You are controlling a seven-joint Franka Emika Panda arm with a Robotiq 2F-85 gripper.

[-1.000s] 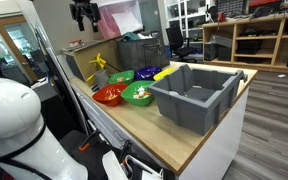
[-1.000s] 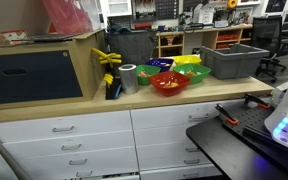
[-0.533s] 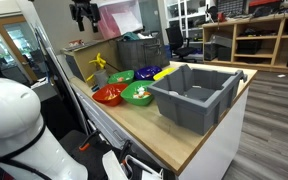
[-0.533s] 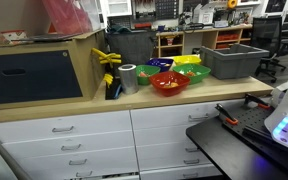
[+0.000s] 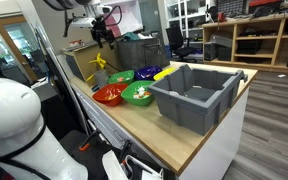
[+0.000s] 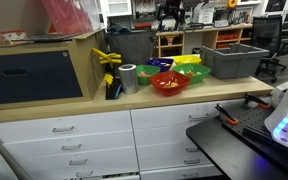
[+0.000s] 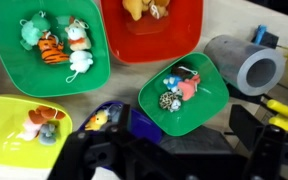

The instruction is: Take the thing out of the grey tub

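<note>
Wrist view: camera looks straight down on a cluster of bowls on the wooden bench [image 7: 124, 75]. A large green bowl [image 7: 49, 45] at upper left holds small plush toys. A red bowl [image 7: 152, 25] is cut off by the top edge. A smaller green bowl [image 7: 182, 95] with little figures sits in the centre. A yellow bowl [image 7: 24, 125] is at lower left, and a blue one [image 7: 114, 120] is half hidden. A grey roll [image 7: 242, 62] stands upright at right. The pincer [image 7: 169, 158] is a dark, blurred mass along the bottom edge. Its fingers stand wide open, and nothing shows between them.

In both exterior views the pincer [image 5: 104, 33] [image 6: 169, 17] hangs high over the bowl end of the bench, clear of everything below.

The grey tub [image 5: 194, 95] stands on the bench at the opposite end of the bowl row, well apart from the pincer and far below it. In an exterior view it is the nearest and largest item, with the red bowl [image 5: 109, 95] and a green bowl [image 5: 137, 93] just beside its side wall. In an exterior view the tub [image 6: 232, 60] sits at the end of the bench beyond the yellow bowl [image 6: 189, 62]. From the nearer angle I can make out that it is all but empty.
</note>
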